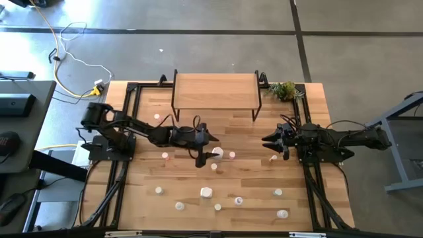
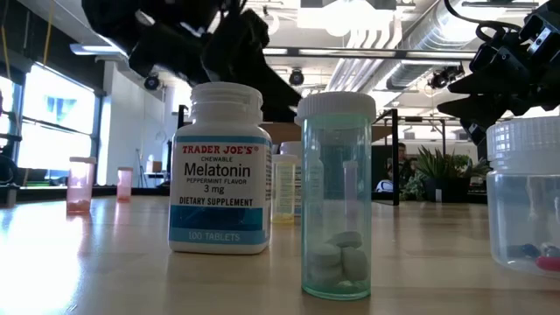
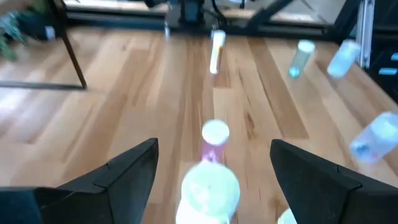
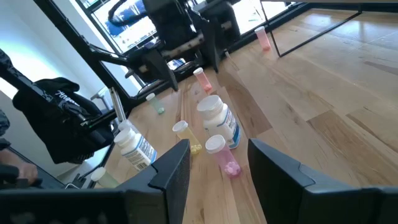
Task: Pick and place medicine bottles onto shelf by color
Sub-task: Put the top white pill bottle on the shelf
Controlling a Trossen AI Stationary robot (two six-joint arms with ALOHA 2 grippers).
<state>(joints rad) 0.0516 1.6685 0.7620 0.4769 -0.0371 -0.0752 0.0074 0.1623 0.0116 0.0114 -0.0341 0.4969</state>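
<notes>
Two tools: left tool (image 1: 200, 157), jaws wide open at centre frame above a white bottle (image 3: 208, 190) with a pink bottle (image 3: 214, 140) just behind (easily toppled); right tool (image 4: 214, 163) half-open, empty.

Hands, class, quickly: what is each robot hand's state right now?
Left hand: open, empty, above the bottles near the table's middle.
Right hand: open, holding nothing.

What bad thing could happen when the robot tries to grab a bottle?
1. The left gripper hangs open over a tight bunch of bottles; closing on one might tip its neighbours, and a round bottle could roll.
2. The shelf is still bare, and its top stands on thin legs, so a bottle set down near the edge might fall off.
3. The right gripper waits close by; both arms reaching the middle could bump.
</notes>
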